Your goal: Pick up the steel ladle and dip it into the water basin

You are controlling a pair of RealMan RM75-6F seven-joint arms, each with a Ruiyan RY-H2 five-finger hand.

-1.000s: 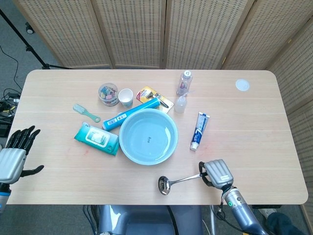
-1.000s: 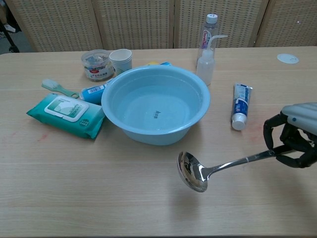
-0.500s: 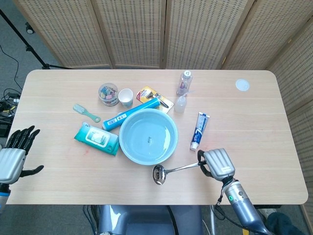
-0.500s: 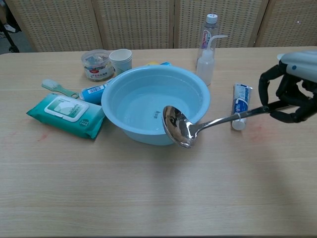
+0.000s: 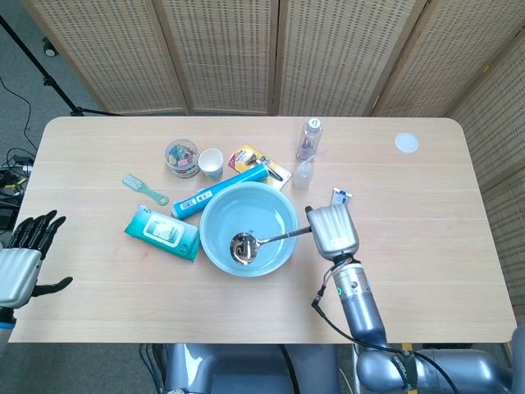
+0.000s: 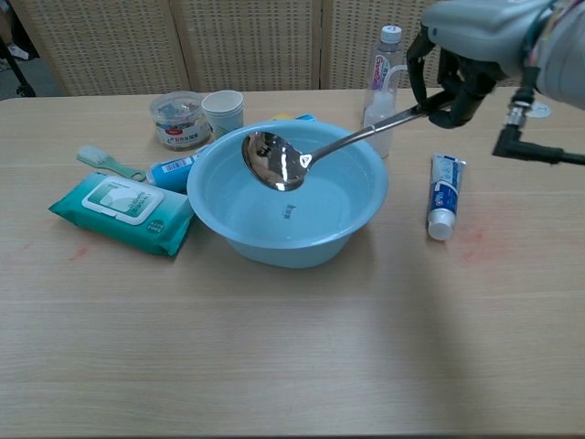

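Observation:
My right hand [image 5: 331, 231] [image 6: 466, 55] grips the handle end of the steel ladle [image 5: 261, 241] [image 6: 311, 157]. The ladle's bowl [image 6: 272, 161] hangs in the air above the light blue water basin [image 5: 215, 254] [image 6: 358, 215], tilted down toward the water. In the chest view the bowl is clearly above the rim and not touching the water. The basin stands at the table's middle with clear water in it. My left hand [image 5: 23, 258] is open at the table's front left edge, far from everything, and shows only in the head view.
Left of the basin lie a green wipes pack [image 5: 162, 231] [image 6: 122, 211], a brush [image 5: 143, 189] and a blue tube [image 5: 220, 190]. Behind it stand a jar [image 6: 178, 119], a paper cup [image 6: 223, 112] and two bottles [image 6: 384, 91]. A toothpaste tube [image 6: 444, 194] lies to its right.
My right hand has lifted the ladle off the table front and carried it up and toward the left, from beside the basin to over its water. The left hand stayed still.

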